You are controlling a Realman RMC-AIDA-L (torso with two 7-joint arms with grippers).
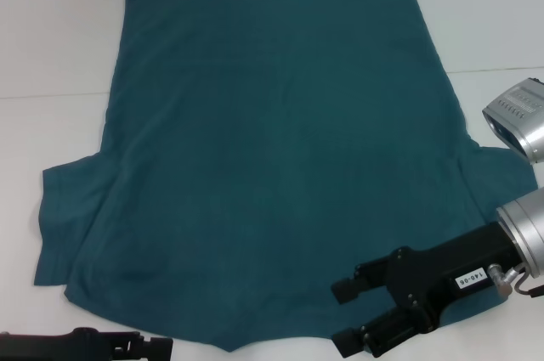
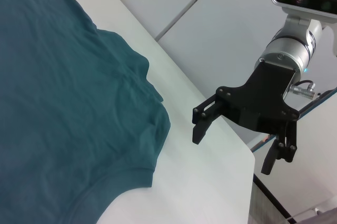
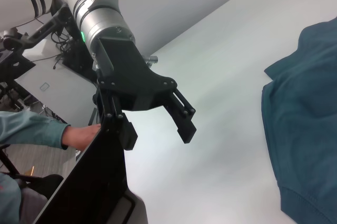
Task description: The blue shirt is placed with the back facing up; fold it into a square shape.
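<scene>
Black fingers [image 1: 350, 290] of the right gripper [image 1: 350, 317] stand spread apart with nothing between them, poised over the near right corner of the blue shirt [image 1: 272, 166], by its neckline edge. Behind the fingers comes a black bracket with a small white label, then a silver wrist. From the left wrist view this same gripper [image 2: 234, 145] hangs above the white bench [image 2: 210, 182], just beside the shirt's [image 2: 68, 103] sleeve. The left gripper [image 1: 127, 346] sits low at the shirt's near left edge; seen from the right wrist view [image 3: 158, 132], its fingers [image 3: 184, 124] are also parted and empty, well apart from the shirt [image 3: 305, 129].

Dark teal and plain, the shirt lies spread flat across the bench [image 1: 51, 38], no print showing. Its straight hem is on the far side, the short sleeves fan out left and right, and the curved neckline is nearest the robot. Soft shallow wrinkles run through the knit; the left sleeve is slightly rumpled.
</scene>
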